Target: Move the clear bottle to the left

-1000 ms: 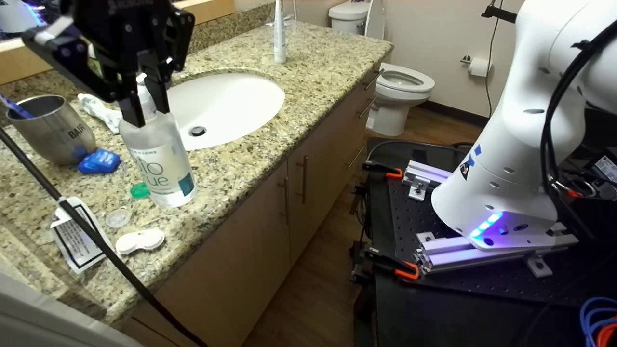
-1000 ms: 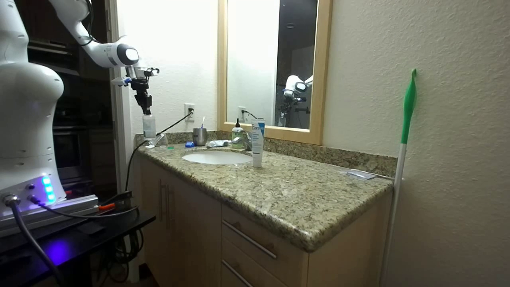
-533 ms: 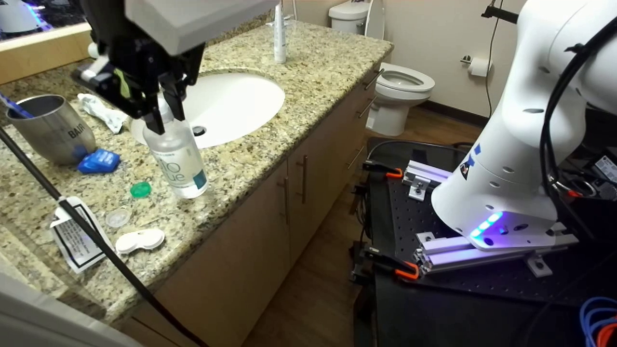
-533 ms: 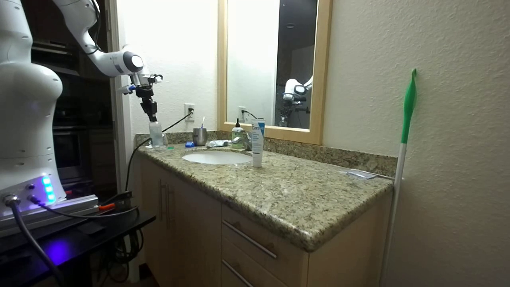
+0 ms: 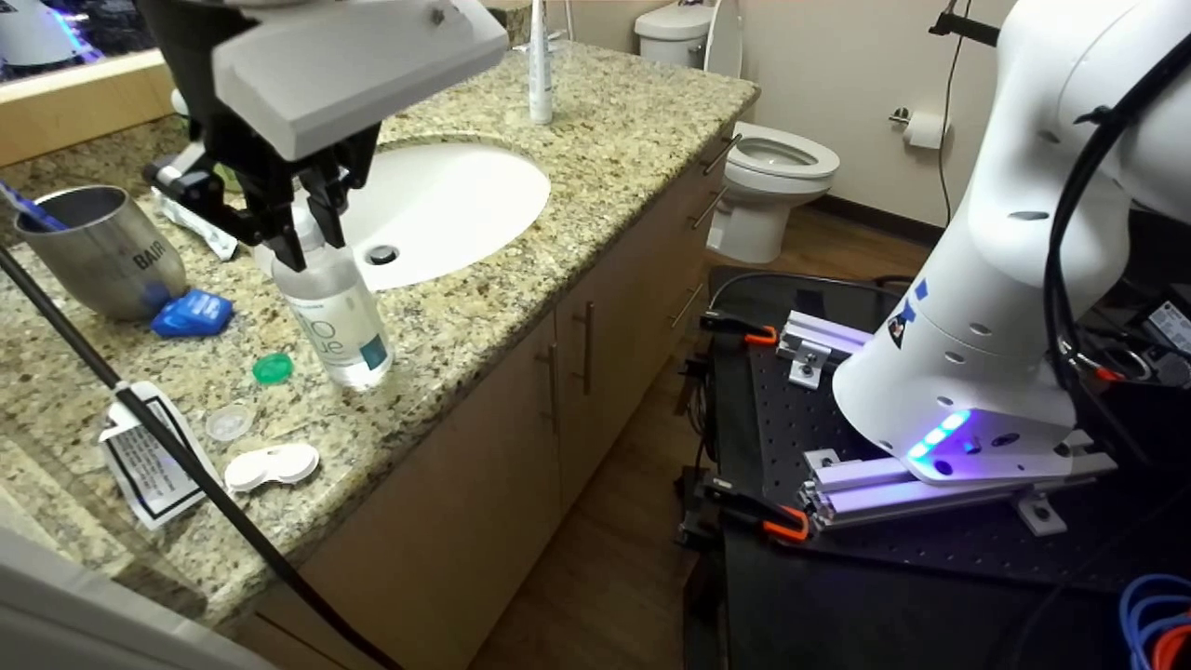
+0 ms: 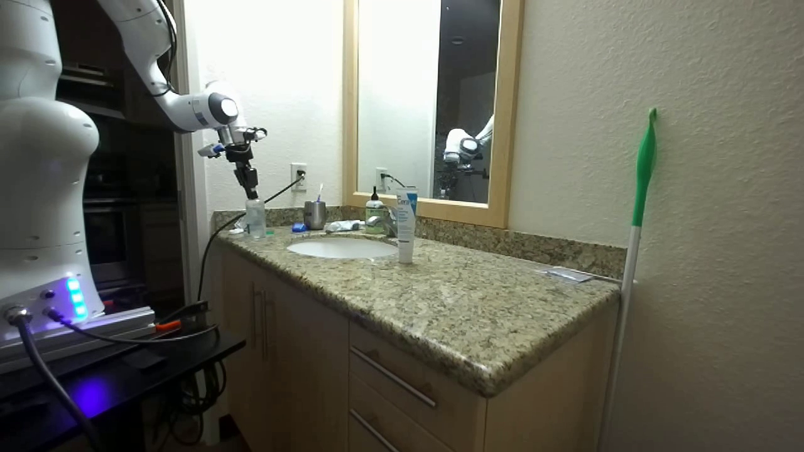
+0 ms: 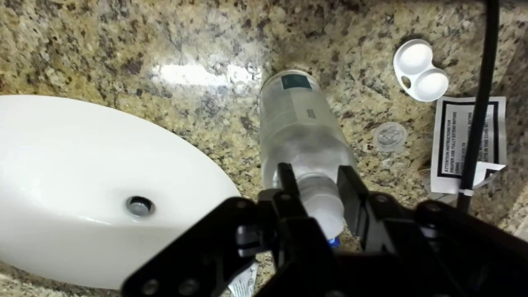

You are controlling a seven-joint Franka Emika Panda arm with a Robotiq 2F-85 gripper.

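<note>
Both exterior views: jaws clamped high on clear bottle [image 5: 337,321]; cup [image 5: 112,262] holds toothbrush [image 5: 35,213].

The clear bottle [image 5: 333,307] is see-through plastic with a white cap [image 7: 326,214] and a pale label [image 5: 340,330] bearing large lettering and a dark teal patch [image 7: 295,81] at 1 lower corner. It is near upright, cap uppermost, its neck held between the 2 fingers [image 7: 350,181] of the gripper [image 7: 315,168]. Its base is on or just over the granite counter [image 6: 440,295], beside the sink [image 5: 465,205] and near the front edge; contact cannot be told.
</note>
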